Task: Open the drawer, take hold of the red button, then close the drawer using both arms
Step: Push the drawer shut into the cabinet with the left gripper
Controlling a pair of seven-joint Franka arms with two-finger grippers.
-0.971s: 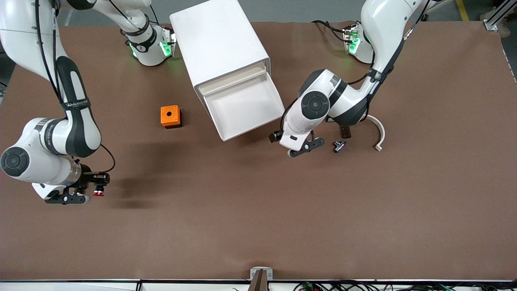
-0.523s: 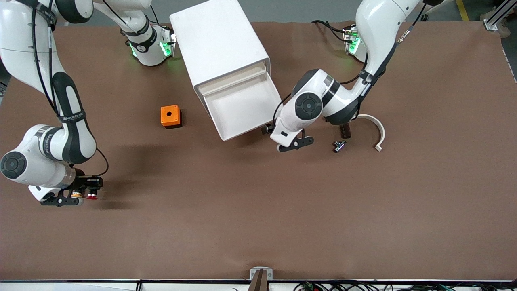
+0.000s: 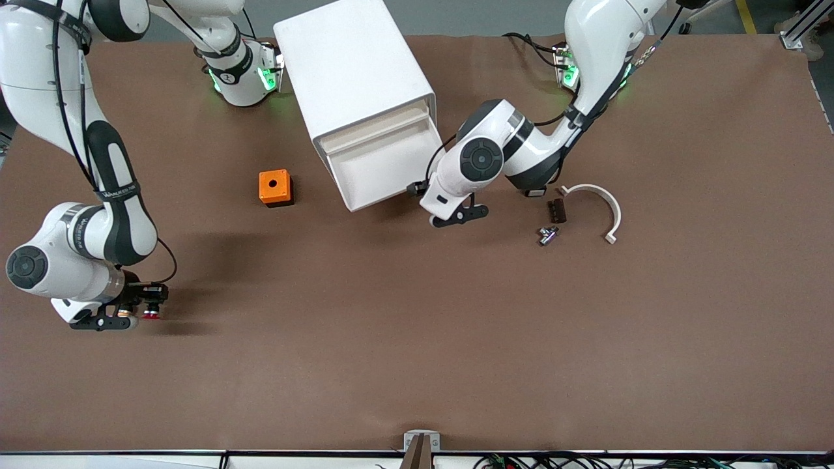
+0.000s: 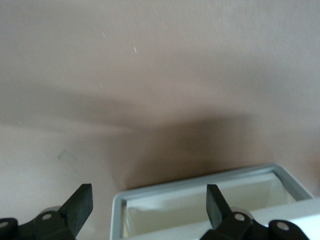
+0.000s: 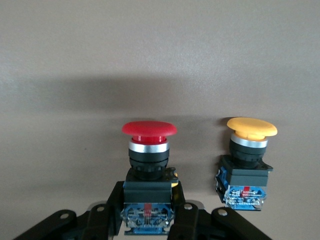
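Note:
The white cabinet [image 3: 355, 65] stands toward the robots' bases, its drawer [image 3: 374, 172] partly pulled out and looking empty. My left gripper [image 3: 456, 216] is open at the drawer's front corner on the left arm's side. In the left wrist view the drawer's rim [image 4: 200, 177] lies between the spread fingers [image 4: 80, 205] of the gripper [image 4: 148, 202]. My right gripper [image 3: 146, 311] is low over the table at the right arm's end, shut on the red-capped button [image 3: 151, 315]. The right wrist view shows the gripper [image 5: 148, 215] clamping the button's [image 5: 149, 150] black-and-blue body.
A like button with an orange-yellow cap [image 5: 247, 160] stands on the table right beside the held one. An orange cube with a hole [image 3: 274, 187] sits beside the drawer. A white curved piece [image 3: 603, 205], a small black part [image 3: 556, 210] and a small metal part [image 3: 547, 234] lie toward the left arm's end.
My left gripper has moved toward the cabinet and the drawer has slid partway in. My right gripper, still holding the red button, has shifted slightly toward the right arm's end.

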